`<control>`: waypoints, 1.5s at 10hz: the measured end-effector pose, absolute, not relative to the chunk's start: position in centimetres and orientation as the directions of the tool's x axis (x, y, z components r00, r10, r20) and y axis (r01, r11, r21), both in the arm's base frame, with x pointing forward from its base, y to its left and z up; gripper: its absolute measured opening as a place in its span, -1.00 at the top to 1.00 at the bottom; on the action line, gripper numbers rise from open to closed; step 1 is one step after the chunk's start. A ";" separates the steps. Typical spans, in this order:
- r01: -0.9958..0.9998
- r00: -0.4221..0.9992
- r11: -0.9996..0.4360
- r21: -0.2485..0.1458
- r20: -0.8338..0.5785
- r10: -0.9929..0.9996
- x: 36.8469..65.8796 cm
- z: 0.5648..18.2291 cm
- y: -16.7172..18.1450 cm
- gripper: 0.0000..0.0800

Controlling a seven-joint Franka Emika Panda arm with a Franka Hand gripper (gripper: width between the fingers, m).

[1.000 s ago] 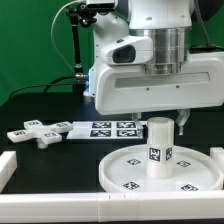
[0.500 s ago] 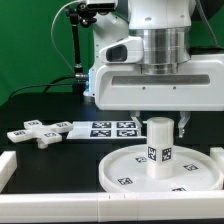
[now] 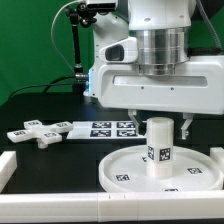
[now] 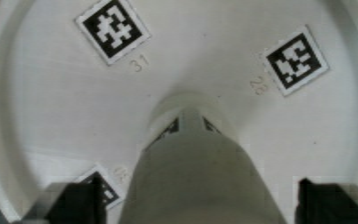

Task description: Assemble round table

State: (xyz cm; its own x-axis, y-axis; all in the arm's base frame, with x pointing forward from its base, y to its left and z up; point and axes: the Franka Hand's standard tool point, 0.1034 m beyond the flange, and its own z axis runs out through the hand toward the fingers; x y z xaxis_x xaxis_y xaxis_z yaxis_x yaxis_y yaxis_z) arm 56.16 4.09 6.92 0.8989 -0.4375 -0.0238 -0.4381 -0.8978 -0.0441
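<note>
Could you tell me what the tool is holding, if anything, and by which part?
Nothing: the tool stands open astride the top of the upright leg, fingers clear of it.

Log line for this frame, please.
leg: upright on round disc | end effector: open, fingers either side of leg | cross base: lying on table, unattached

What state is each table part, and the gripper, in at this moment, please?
round disc: lying flat, rim up.
leg: standing upright on the round disc's middle, not gripped.
gripper: open, fingers either side of the leg's top.
cross-shaped base: lying flat, apart from the round disc, untouched.
</note>
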 end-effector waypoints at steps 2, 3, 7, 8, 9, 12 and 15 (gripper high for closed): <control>-0.316 0.949 -0.947 -0.046 -0.015 -0.316 55.9 7.1 4.0 -0.53; -0.241 0.971 -0.969 -0.047 -0.008 -0.241 55.2 7.4 3.7 -0.61; -0.133 0.991 -0.990 -0.046 0.008 -0.133 53.0 9.2 2.9 -0.62; -0.132 0.991 -0.990 -0.046 0.006 -0.132 53.1 9.1 3.0 -0.62; -0.132 0.991 -0.990 -0.046 0.006 -0.132 53.1 9.1 3.0 -0.62; -0.024 1.000 -0.999 -0.043 0.008 -0.025 51.2 9.2 0.8 -0.62; 0.127 0.992 -0.991 -0.041 0.017 0.126 48.8 9.4 -7.0 -0.62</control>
State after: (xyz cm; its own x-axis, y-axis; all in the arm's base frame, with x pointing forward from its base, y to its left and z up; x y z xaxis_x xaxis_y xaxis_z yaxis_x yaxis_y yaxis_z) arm 48.79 -7.02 9.37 0.9918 0.1264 0.0169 0.1270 -0.9911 -0.0405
